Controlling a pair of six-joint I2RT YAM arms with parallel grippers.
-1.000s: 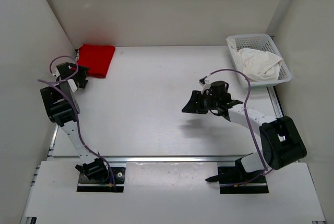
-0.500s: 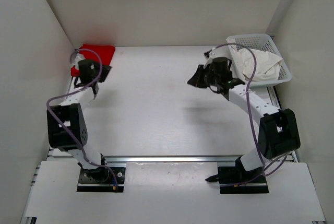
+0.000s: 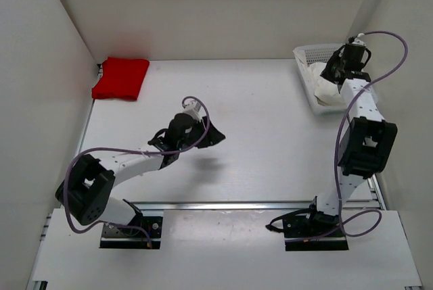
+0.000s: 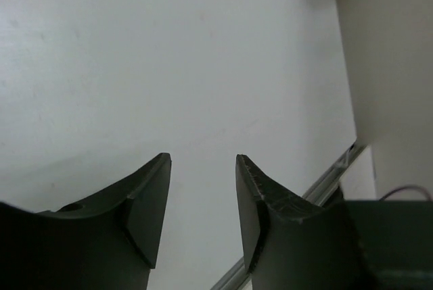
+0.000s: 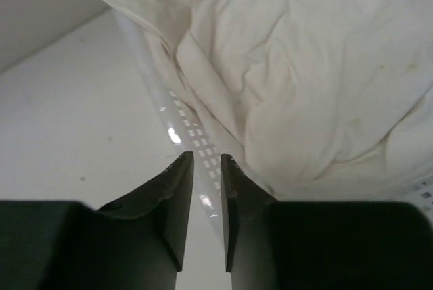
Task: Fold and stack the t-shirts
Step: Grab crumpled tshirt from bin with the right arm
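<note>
A red t-shirt (image 3: 122, 78) lies folded at the table's back left corner. A crumpled white t-shirt (image 3: 323, 91) (image 5: 318, 80) fills the mesh basket (image 3: 316, 52) at the back right. My right gripper (image 3: 335, 72) (image 5: 206, 157) hovers over the basket's near-left rim (image 5: 181, 126); its jaws stand only narrowly apart with nothing between them, just short of the white cloth. My left gripper (image 3: 215, 136) (image 4: 203, 158) hangs open and empty above the bare middle of the table, far from both shirts.
White walls close in the table on the left, back and right. A metal rail (image 3: 237, 204) runs along the near edge, also seen as the rail (image 4: 325, 182) in the left wrist view. The right arm's cable (image 3: 389, 60) loops out toward the right wall.
My left arm has swung from the red shirt at the back left to the table's middle. My right arm has moved from the centre up over the basket, its jaws narrower than before.
</note>
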